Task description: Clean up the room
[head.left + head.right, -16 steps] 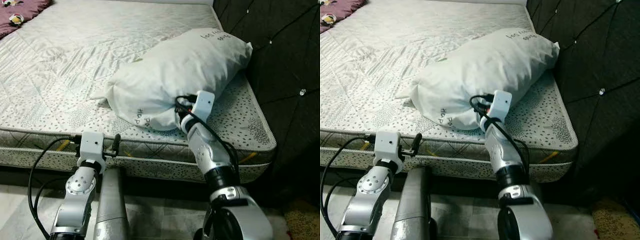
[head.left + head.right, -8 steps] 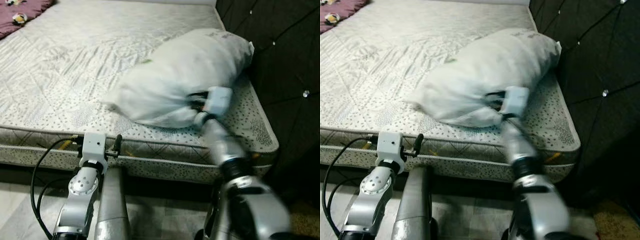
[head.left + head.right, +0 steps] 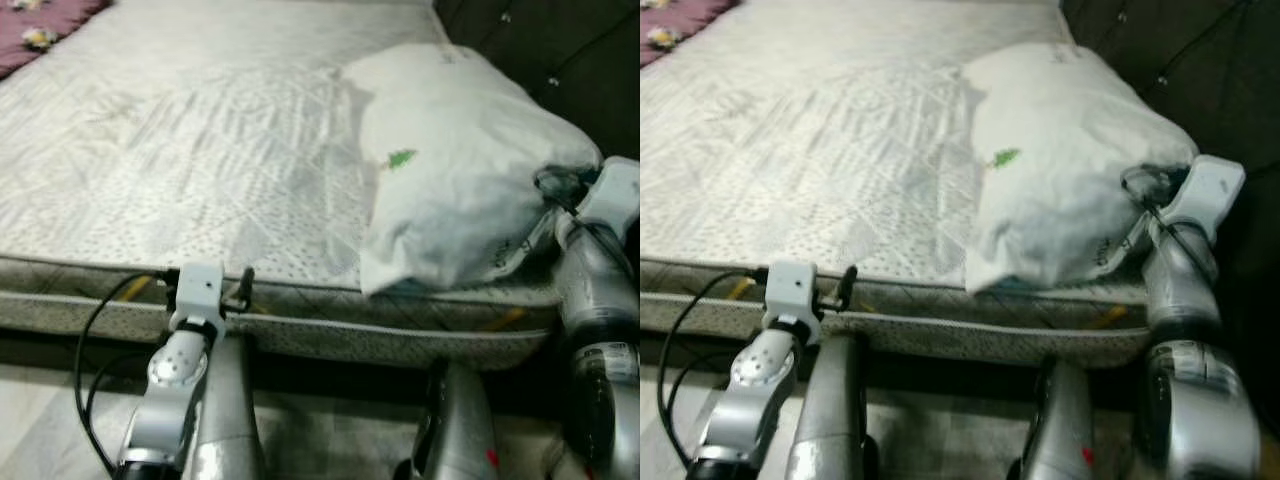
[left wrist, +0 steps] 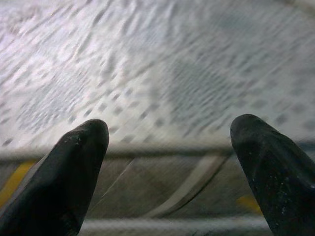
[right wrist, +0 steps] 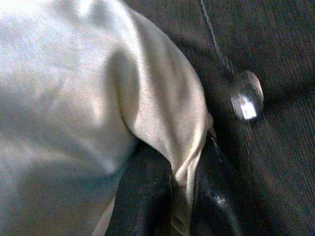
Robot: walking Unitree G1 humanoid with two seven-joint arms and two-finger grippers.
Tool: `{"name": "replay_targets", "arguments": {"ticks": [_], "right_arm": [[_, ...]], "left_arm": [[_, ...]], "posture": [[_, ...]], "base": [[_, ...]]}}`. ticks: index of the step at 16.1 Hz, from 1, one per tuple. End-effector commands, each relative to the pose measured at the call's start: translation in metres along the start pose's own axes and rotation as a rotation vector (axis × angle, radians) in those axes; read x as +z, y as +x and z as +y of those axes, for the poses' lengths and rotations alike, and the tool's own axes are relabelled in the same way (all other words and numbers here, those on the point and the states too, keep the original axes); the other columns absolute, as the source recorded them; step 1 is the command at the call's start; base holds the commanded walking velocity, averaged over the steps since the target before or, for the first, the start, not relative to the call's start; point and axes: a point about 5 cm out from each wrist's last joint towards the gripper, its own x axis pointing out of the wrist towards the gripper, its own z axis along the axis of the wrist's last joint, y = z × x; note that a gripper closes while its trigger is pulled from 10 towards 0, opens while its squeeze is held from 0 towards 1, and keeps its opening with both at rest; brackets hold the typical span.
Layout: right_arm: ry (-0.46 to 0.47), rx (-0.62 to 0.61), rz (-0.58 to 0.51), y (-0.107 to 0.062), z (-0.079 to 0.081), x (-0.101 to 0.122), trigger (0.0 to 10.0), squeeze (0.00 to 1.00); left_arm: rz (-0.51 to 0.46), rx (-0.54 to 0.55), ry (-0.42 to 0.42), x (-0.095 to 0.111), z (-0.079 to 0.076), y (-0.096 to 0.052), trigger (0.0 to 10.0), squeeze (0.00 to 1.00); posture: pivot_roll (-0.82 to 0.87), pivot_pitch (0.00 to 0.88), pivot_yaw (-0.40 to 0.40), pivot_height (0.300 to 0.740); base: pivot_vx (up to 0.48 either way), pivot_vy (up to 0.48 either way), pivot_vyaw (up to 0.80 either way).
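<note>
Seen from the robot's head: a bare quilted mattress spanning most of the scene, its piped front edge running just above both arms. Behind it on the robot's right, a dark tufted headboard with a shiny button, close against the bedding. At the far left corner, a scrap of maroon blanket. Below the bed edge, pale tiled floor.

On the mattress's right end, beside the headboard, a white pillow with a small green mark on top, its near corner sagging over the front edge. Pinched at the pillow's right corner: the right gripper, black fingers closed tight on a fold of the satin cover, silver forearm rising from below and pressed between pillow and headboard.

Lower left, the left gripper held just short of the mattress edge, fingers spread wide with nothing between them, black cable looping from its wrist. Much of the picture softened by blur.
</note>
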Motion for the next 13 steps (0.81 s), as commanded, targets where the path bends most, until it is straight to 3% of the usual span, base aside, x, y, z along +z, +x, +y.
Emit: {"name": "replay_targets", "arguments": {"ticks": [1,3,5,7,9,10,11,13], "right_arm": [[-0.006,0.007,-0.029,-0.010,-0.009,-0.004,0.0,0.00],[-0.031,0.098,0.019,-0.046,-0.001,-0.035,0.0,0.00],[-0.054,0.266,0.030,-0.085,0.025,-0.053,0.0,0.00],[-0.040,0.412,0.003,-0.104,0.052,-0.052,0.0,0.00],[-0.039,0.450,-0.035,-0.099,0.062,-0.040,0.0,0.00],[-0.062,0.463,-0.070,-0.074,0.069,-0.020,0.0,0.00],[-0.067,0.469,-0.072,-0.069,0.070,-0.017,0.0,0.00],[-0.185,0.500,-0.102,-0.040,0.075,0.002,0.0,0.00]], "left_arm": [[0.016,0.023,0.007,-0.003,0.005,0.000,10.0,0.00],[0.020,0.016,0.009,-0.004,0.004,-0.001,10.0,0.00],[0.020,0.010,0.008,-0.004,0.001,0.000,10.0,0.00],[0.009,0.010,0.006,-0.001,0.000,0.003,10.0,0.00],[0.001,0.017,0.002,0.000,0.000,0.005,10.0,0.00],[-0.001,0.022,0.004,0.001,0.001,0.006,10.0,0.00],[-0.001,0.023,0.004,0.001,0.002,0.006,10.0,0.00],[-0.004,0.045,0.001,0.002,0.005,0.006,10.0,0.00]], "posture": [[0.02,0.000,-0.020,0.456],[0.01,0.000,-0.021,0.456],[0.00,0.000,-0.017,0.456],[-0.01,0.000,-0.014,0.456],[-0.01,0.000,-0.013,0.456],[0.00,0.000,-0.018,0.456],[0.00,0.000,-0.018,0.456],[0.01,0.000,-0.026,0.456]], "base": [[0.000,0.000,0.00],[0.000,0.000,0.00],[0.000,0.000,0.00],[0.000,0.000,0.00],[0.000,0.000,0.00],[0.000,0.000,0.00],[0.000,0.000,0.00],[0.000,0.000,0.00]]}}
